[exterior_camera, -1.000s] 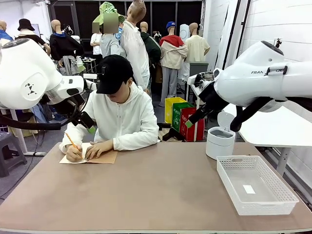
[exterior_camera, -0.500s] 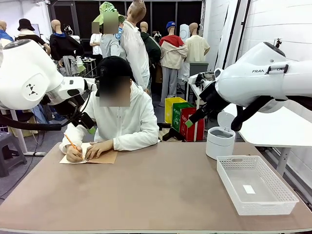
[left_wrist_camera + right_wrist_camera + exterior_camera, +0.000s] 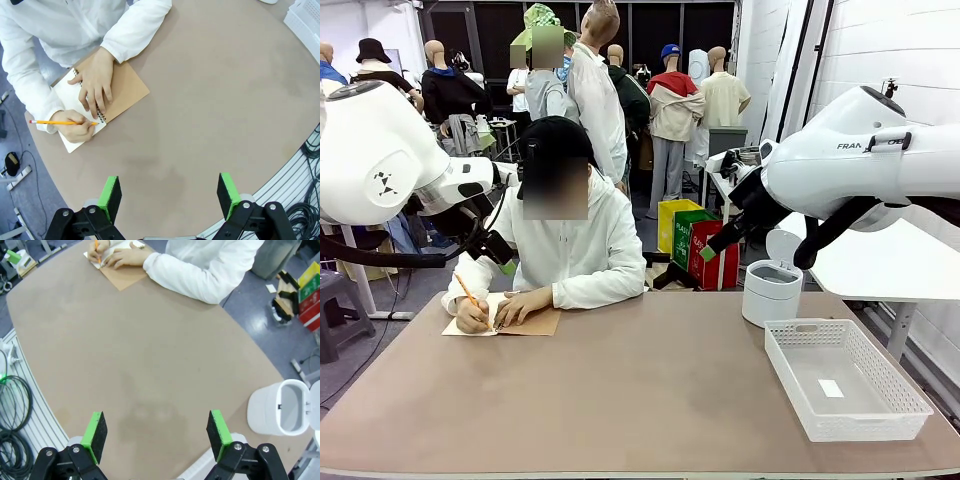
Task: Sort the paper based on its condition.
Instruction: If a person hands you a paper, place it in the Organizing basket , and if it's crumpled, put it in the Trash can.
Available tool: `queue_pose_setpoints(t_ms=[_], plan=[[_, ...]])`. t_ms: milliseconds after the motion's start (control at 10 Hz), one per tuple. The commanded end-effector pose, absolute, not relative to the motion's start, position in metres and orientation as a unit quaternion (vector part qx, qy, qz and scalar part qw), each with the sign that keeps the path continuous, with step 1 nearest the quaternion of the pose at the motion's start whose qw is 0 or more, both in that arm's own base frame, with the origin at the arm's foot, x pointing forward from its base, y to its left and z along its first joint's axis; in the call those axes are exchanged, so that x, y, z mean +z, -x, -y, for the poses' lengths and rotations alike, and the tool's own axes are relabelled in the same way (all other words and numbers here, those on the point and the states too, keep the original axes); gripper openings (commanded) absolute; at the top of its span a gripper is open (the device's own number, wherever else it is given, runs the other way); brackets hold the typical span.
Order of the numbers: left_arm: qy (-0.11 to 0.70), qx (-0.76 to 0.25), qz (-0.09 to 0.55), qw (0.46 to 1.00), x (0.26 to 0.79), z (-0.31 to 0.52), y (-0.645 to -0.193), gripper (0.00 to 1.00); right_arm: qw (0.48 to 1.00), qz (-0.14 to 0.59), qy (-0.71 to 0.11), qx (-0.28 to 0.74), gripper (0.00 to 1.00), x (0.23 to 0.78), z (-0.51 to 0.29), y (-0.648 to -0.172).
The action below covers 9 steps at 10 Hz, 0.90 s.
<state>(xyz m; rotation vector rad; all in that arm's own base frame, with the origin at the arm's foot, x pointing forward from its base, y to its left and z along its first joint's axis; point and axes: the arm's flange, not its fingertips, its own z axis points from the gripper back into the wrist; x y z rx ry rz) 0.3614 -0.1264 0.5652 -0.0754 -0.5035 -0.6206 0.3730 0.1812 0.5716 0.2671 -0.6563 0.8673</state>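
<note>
Hanging above the brown table (image 3: 150, 355), the right gripper (image 3: 156, 432) has its green pads (image 3: 95, 435) spread wide apart with nothing between them and only bare tabletop below. The left gripper (image 3: 168, 192) is likewise spread wide and grips nothing, raised over the table's other side.

Near the robot's right edge stands a white mesh basket (image 3: 790, 375). A small white rectangle lies flat on its floor; whether it is a label or a scrap, I cannot tell. Just beyond the basket stands a round white bin (image 3: 265, 415) with its lid tipped up; no contents can be made out inside.

At the far left edge, a person in a white top leans over an open spiral notebook (image 3: 125, 90) with a brown cover. The paper (image 3: 64, 95) is the white page lying open in it. One hand (image 3: 75, 125) holds a yellow pencil (image 3: 55, 122) with its tip at the page, and the other hand (image 3: 95, 82) lies flat across the spiral binding.
</note>
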Motion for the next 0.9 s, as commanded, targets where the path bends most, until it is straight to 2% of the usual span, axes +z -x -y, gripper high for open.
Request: queue_pose_setpoints(t_ms=[0, 800], plan=[[0.037, -0.302, 0.247, 0.920, 0.5669, 0.1257, -0.3607, 1.00, 0.848, 0.308, -0.129, 0.412, 1.00, 0.5720, -0.1811, -0.3730], [0.037, -0.302, 0.247, 0.920, 0.5669, 0.1257, -0.3607, 1.00, 0.848, 0.308, -0.129, 0.412, 1.00, 0.5720, -0.1811, -0.3730]])
